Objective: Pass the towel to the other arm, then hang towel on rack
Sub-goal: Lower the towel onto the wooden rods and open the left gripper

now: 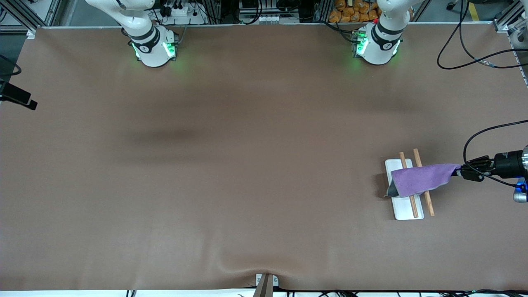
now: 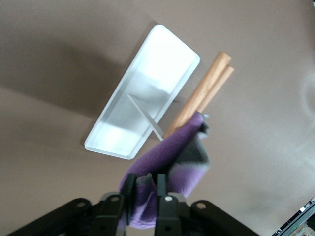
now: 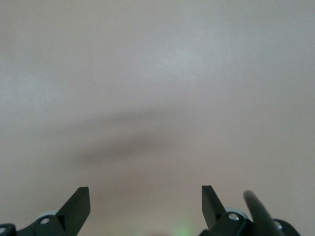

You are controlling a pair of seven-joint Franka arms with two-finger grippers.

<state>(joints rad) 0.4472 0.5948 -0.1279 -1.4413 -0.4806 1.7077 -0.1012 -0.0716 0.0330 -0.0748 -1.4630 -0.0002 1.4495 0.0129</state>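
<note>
The purple towel (image 1: 420,179) lies draped across the rack's two wooden rods (image 1: 427,200), its dark grey edge hanging at the end toward the right arm. The rack's white base (image 1: 406,212) sits on the table toward the left arm's end. My left gripper (image 1: 460,170) is opening at the towel's corner beside the rack. In the left wrist view the towel (image 2: 172,162) runs from the left gripper (image 2: 145,184) up to the rods (image 2: 202,93), above the base (image 2: 142,108). My right gripper (image 3: 145,201) is open and empty over bare table, partly in the front view.
Black cables (image 1: 474,57) lie on the table near the left arm's base. My right gripper (image 1: 16,97) sticks in at the right arm's end. The table cover has a wrinkle (image 1: 266,274) at the edge nearest the front camera.
</note>
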